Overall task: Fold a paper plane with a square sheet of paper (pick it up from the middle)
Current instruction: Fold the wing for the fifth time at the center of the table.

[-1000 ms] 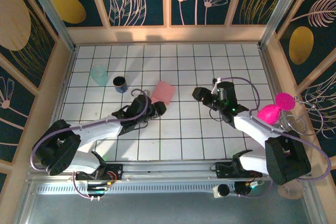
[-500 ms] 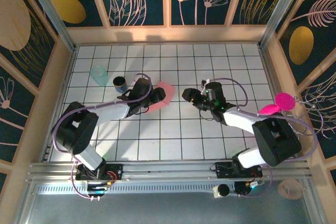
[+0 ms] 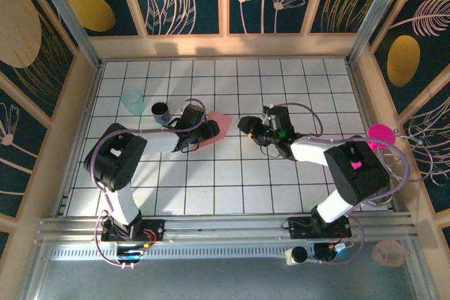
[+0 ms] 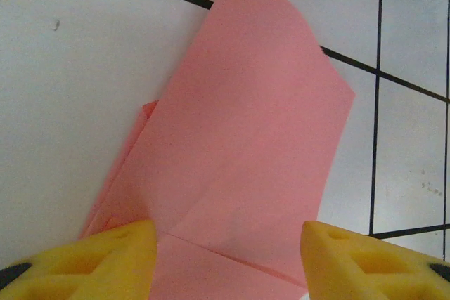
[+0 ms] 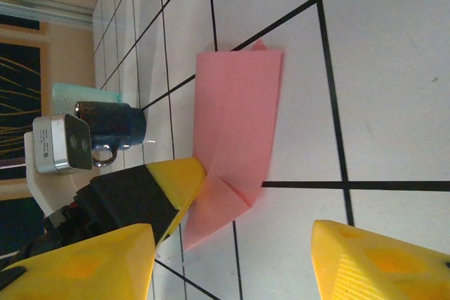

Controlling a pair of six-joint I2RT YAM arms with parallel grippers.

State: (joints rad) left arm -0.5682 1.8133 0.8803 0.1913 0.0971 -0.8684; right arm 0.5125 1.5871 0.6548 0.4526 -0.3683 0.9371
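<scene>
A salmon-pink paper sheet (image 3: 221,123) lies on the white, black-gridded tile table top (image 3: 281,180), a little left of the middle and just to the right of a dark blue glazed mug (image 3: 161,112). A pale teal translucent cup (image 3: 131,100) stands beyond the mug, farther left. The sheet is partly folded: in the left wrist view its upper layer (image 4: 246,138) curves slightly off the table at the far corner, a lower layer peeks out along the left edge, and a crease runs across the near end. The left gripper (image 3: 205,131) sits low at that near end with its yellow fingers (image 4: 84,261) spread well apart, the paper lying in the gap between them (image 4: 228,247), so the jaws are open and do not pinch it. In the right wrist view the sheet (image 5: 239,110) shows a small triangular flap at its near corner, and one of the left gripper's yellow fingertips (image 5: 181,175) touches the paper's edge there, with the mug (image 5: 116,123) and the teal cup (image 5: 77,93) behind it. The right gripper (image 3: 245,126) is just to the right of the sheet, pointing at it, its own fingers wide open (image 5: 232,244) over bare tile with nothing between them. A round magenta disc (image 3: 380,133) sits at the table's right edge, well apart from the paper.
</scene>
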